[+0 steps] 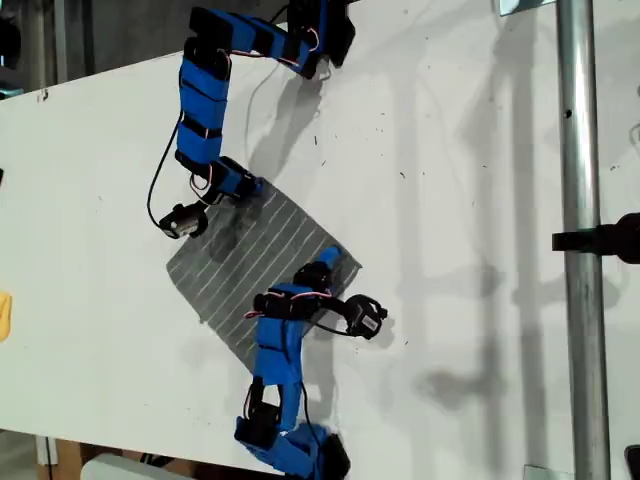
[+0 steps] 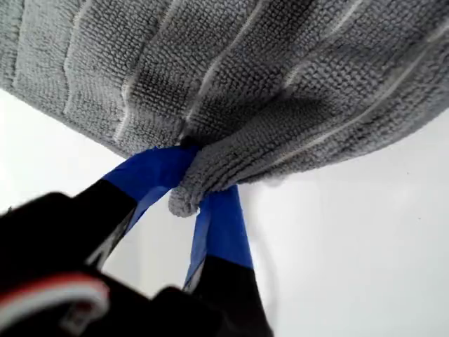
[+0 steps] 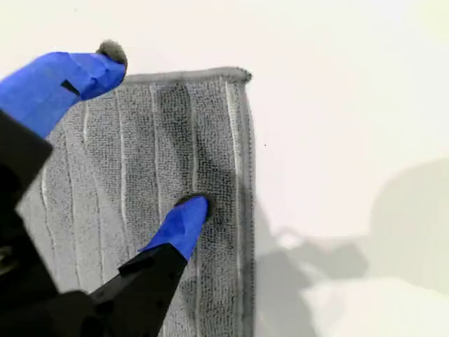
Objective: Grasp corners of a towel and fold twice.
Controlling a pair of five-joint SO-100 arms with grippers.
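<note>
White, smooth and matte, the worktop (image 1: 450, 150) carries one towel (image 1: 250, 260): a soft dark grey square of looped, nubbly terry crossed by thin parallel white stripes. It lies as a diamond near the middle of the exterior view. A shiny round metal pole (image 1: 578, 200) runs upright along the exterior view's right.

Two blue-and-black jointed arms reach over the cloth. One arm (image 1: 205, 100) comes from the top of the exterior view to the towel's upper corner. The other arm (image 1: 280, 350) comes from the bottom to the corner at the exterior view's right. The arm from the top carries the first wrist camera, the other arm the second.

My first hand (image 2: 200, 175) is clenched on the towel. Its two blue tapered fingers (image 2: 221, 225) pinch a bunched nub of the hem, and the fabric puckers around the grip.

My second hand (image 3: 151, 133) is spread wide and holds nothing. One fingertip (image 3: 186, 221) hovers over the flat cloth near its hemmed edge, not far from a squared corner (image 3: 242, 74). The other fingertip carries a dark grey pad.
</note>
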